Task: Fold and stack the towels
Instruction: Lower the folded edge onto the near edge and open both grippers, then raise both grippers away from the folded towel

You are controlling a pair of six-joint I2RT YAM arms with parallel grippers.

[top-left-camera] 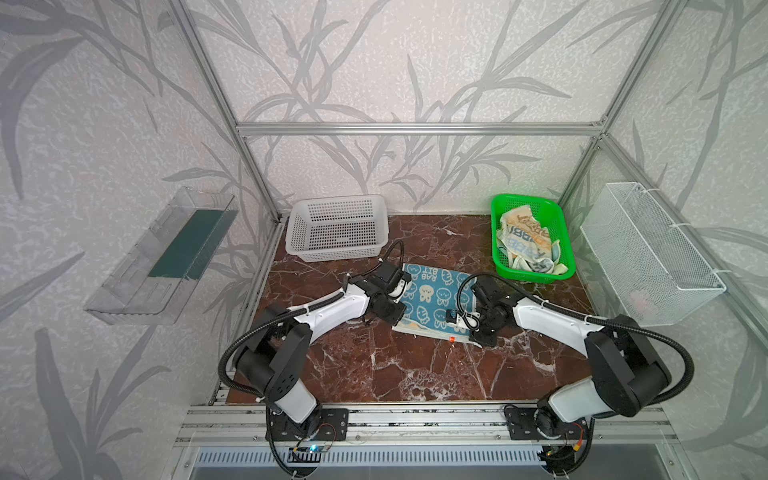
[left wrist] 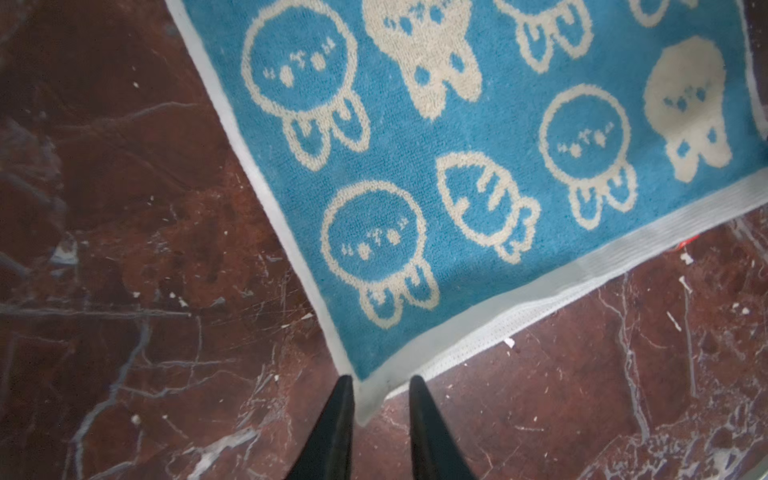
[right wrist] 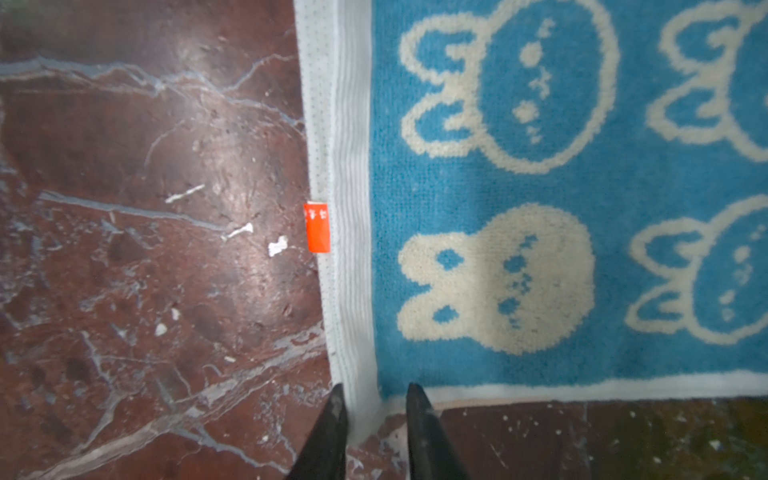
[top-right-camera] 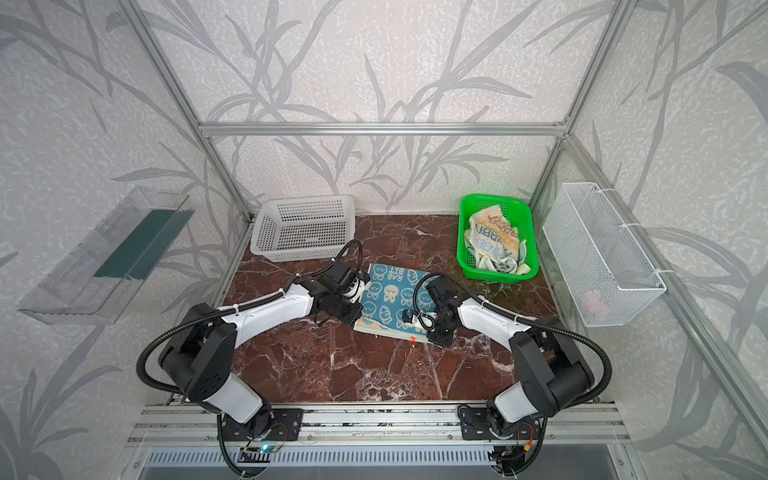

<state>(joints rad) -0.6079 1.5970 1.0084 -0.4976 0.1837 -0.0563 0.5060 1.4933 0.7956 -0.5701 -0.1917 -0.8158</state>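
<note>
A blue towel with cream rabbit faces (top-left-camera: 432, 297) (top-right-camera: 388, 297) lies folded flat in the middle of the marble table. My left gripper (left wrist: 380, 384) is open at the towel's near left corner (left wrist: 365, 399), which lies loose between the fingertips. My right gripper (right wrist: 376, 392) is open at the near right corner, and the white hem (right wrist: 357, 374) runs between its fingertips. An orange tag (right wrist: 318, 227) sticks out of that hem. A crumpled striped towel with RABBIT lettering (top-left-camera: 523, 235) (top-right-camera: 494, 237) fills the green basket (top-left-camera: 505, 266), and a pale yellow and teal towel (top-left-camera: 557, 268) shows beside it.
A white slotted basket (top-left-camera: 338, 226) stands at the back left of the table. A white wire basket (top-left-camera: 648, 253) hangs on the right wall and a clear shelf (top-left-camera: 166, 257) on the left wall. Brown marble (top-left-camera: 415, 365) stretches in front of the towel.
</note>
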